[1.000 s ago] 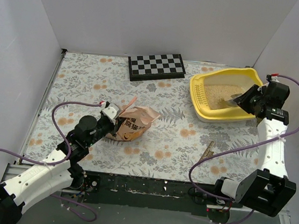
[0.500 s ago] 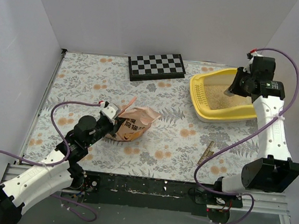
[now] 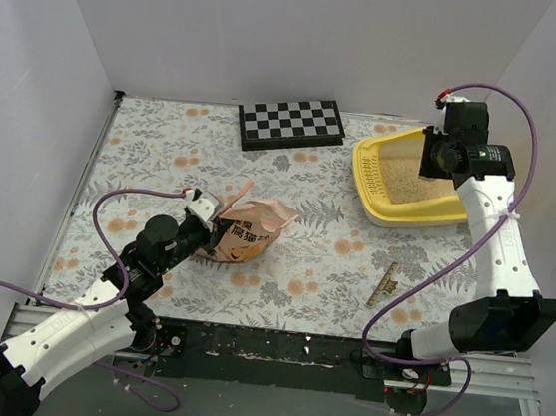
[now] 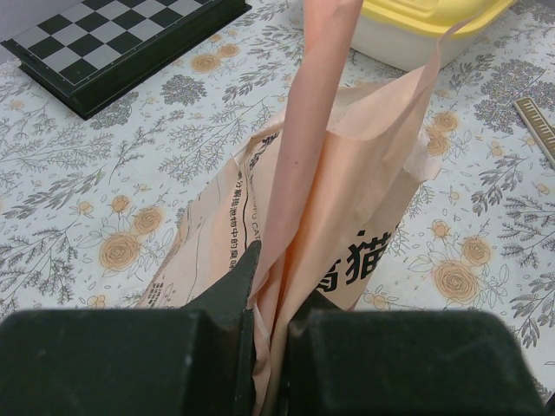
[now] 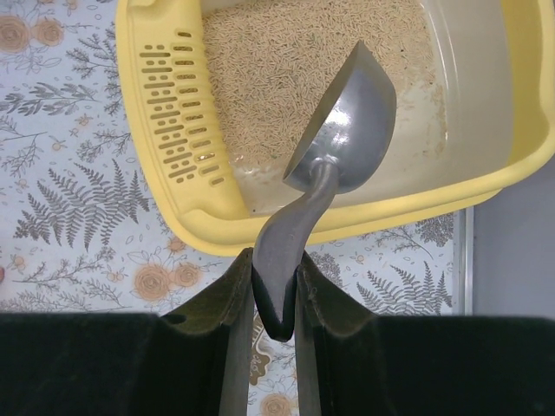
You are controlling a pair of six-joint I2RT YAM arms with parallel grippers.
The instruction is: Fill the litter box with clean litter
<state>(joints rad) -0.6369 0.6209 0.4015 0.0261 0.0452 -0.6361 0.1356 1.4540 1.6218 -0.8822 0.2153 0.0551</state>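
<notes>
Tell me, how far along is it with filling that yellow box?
Partly done: litter covers much of the litter box floor, though one side shows bare plastic. In hand: the right gripper holds a metal scoop over the box, and the left gripper pinches the orange bag. Left: probably more scoops from the bag.

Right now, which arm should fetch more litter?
Right: the right end effector grips the scoop above the litter box; the left end effector is pinching the bag.
</notes>
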